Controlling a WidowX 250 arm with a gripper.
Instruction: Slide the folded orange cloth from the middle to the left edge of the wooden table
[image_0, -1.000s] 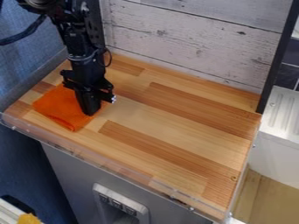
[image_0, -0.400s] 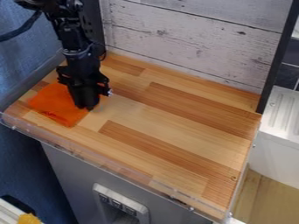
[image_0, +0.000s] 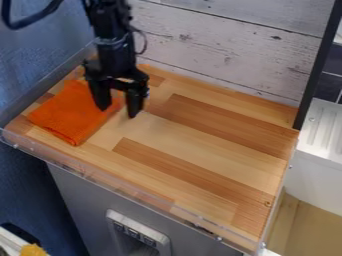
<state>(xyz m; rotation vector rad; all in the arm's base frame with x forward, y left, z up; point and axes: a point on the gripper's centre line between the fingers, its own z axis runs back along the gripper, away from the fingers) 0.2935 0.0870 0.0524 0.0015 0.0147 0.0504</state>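
The black gripper (image_0: 118, 112) hangs over the left part of the wooden counter, its two fingers spread apart with nothing between them. An orange cloth (image_0: 72, 116) lies flat and folded at the counter's left side. The gripper's left finger is over the cloth's right edge, and the other finger is to the right of the cloth, above bare wood. Part of the cloth's upper right is hidden behind the gripper.
The wooden counter (image_0: 200, 145) has a clear plastic lip (image_0: 100, 179) along its front edge. A whitewashed plank wall (image_0: 220, 47) stands behind, a blue-grey wall (image_0: 40, 60) at the left. Right of the counter is a white ridged drainer (image_0: 324, 130).
The gripper's fingers have parted and the gripper has moved up and to the right. The cloth has shifted slightly left, and more of it shows.
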